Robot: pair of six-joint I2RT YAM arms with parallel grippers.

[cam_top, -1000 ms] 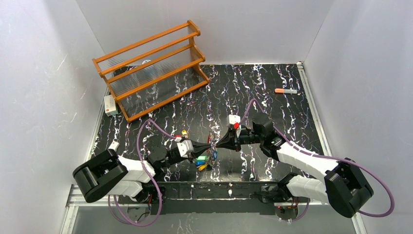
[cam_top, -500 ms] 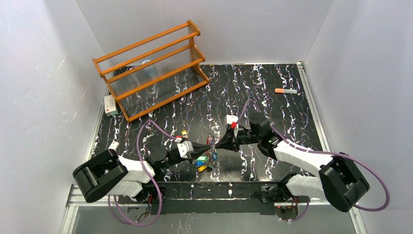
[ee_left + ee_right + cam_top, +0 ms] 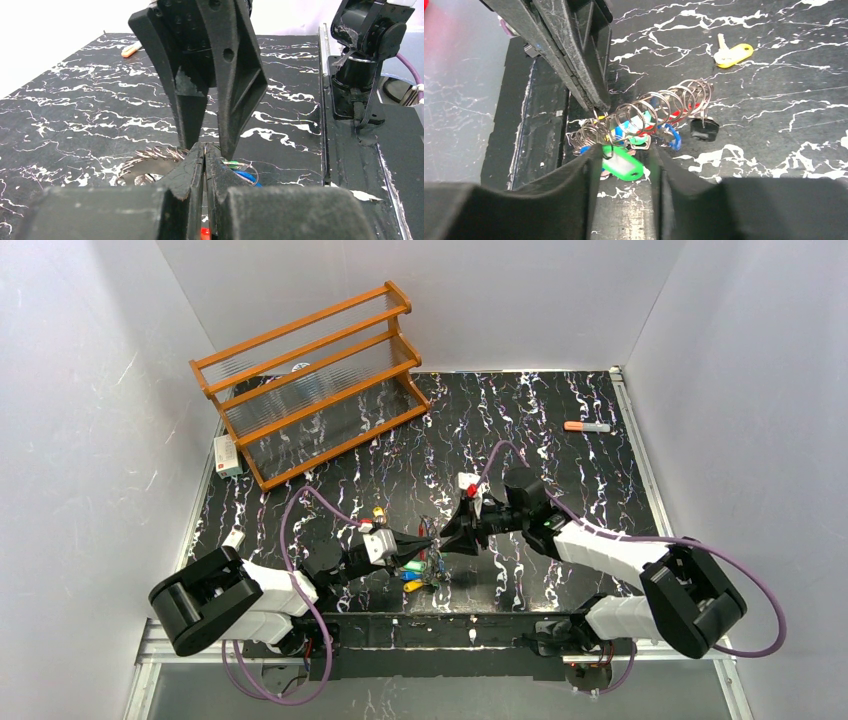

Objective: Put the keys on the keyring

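Beyond the keyring, a loose yellow-headed key (image 3: 733, 53) lies flat on the black marbled table (image 3: 500, 420), apart from the rest. Nearer the arm bases is the keyring (image 3: 659, 107), on the table near the front edge, about centre. It reads as a row of silver wire loops, with a green tag (image 3: 622, 163), a blue tag (image 3: 674, 141) and a black key head (image 3: 704, 130) hanging off it. The left gripper (image 3: 204, 150) is fully closed, tips pinching a wire loop at one end of the keyring. The right gripper (image 3: 623, 152) meets it tip to tip, jaws parted partway, nothing clamped. The green tag sits between its fingers in the wrist view — touching or not, can't tell. Farther back on the right is an orange-capped marker (image 3: 586, 426). At the far left is a wooden rack (image 3: 310, 380), with a small white box (image 3: 228, 455) just beside it.
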